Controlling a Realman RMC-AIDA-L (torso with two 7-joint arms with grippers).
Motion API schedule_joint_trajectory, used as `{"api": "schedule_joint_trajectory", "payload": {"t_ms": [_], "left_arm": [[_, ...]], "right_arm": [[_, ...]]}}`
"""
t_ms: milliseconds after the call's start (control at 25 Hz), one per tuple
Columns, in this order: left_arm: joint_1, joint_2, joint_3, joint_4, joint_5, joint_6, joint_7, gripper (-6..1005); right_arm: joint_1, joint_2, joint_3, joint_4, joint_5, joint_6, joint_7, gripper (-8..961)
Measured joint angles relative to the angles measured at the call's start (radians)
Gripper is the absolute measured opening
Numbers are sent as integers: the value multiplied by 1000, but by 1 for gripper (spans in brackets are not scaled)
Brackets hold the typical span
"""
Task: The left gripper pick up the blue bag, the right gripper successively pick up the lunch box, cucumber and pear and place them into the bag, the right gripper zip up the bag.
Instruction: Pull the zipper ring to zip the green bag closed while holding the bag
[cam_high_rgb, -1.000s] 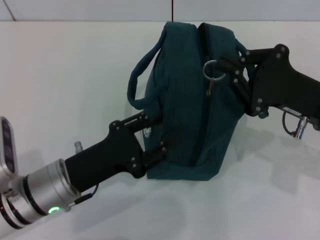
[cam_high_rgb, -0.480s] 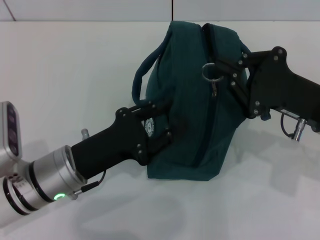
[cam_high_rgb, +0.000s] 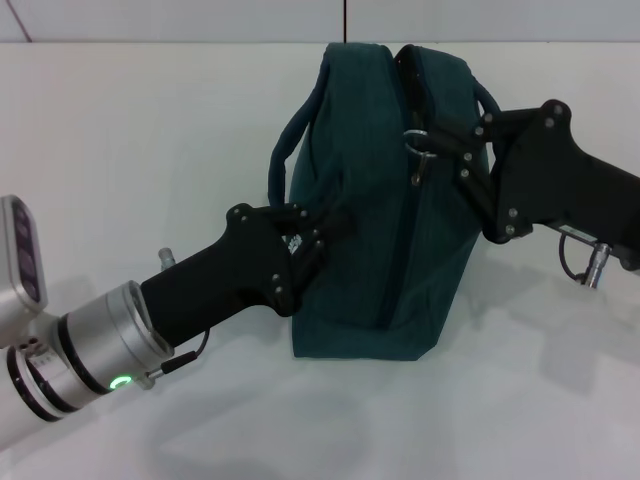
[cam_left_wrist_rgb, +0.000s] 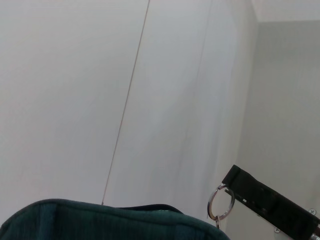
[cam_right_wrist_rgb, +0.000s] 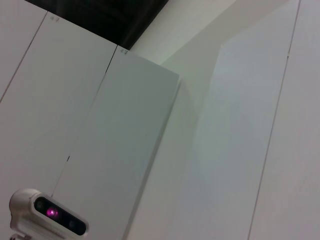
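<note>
Since a second ago the blue bag (cam_high_rgb: 385, 210) has been drawn more upright and its near end slightly raised, and the left gripper (cam_high_rgb: 325, 232) has been shifted up its side. One bag is seen, standing on the white table (cam_high_rgb: 130, 150) with its long axis running away from the robot and its zipper line facing up and toward the robot's right. The zipper is seen closed below the ring pull and open above it. Two loop handles are counted: one (cam_high_rgb: 290, 150) is arched out on the robot's left side, the other is partly hidden behind the right gripper (cam_high_rgb: 440, 140).

The left gripper is pressed against the left face of the bag near its lower half; its fingers are still closing on the fabric there. The right gripper is held at the top of the bag, its fingers closed on the metal ring pull (cam_high_rgb: 418, 143), which hangs at the zipper. In the left wrist view the ring pull (cam_left_wrist_rgb: 220, 202) is seen caught at the tip of the right gripper's dark finger (cam_left_wrist_rgb: 260, 197), above the bag's rim (cam_left_wrist_rgb: 110, 220).
</note>
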Motion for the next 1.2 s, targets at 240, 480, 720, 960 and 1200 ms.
{"api": "schedule_joint_trajectory", "payload": {"t_ms": [240,480,720,960,1200], "left_arm": [[3,0,9,9,32,13,33,60],[6,7,10,11,73,25,61,54],[8,10,11,11,79,16,56,54],[12,13,11,10,84,4,52,55],[19,9,4,21,78,21,60,55]], "right_arm": [[-2,0,1,0,15,1,8,19],[-4,0,0,15,68,10,15,20],[-3,0,0,27,132,65,15,21],[-4,-1,-7,35,143,63,45,22],[-5,-33,-11,28,94,5,251,23]]}}
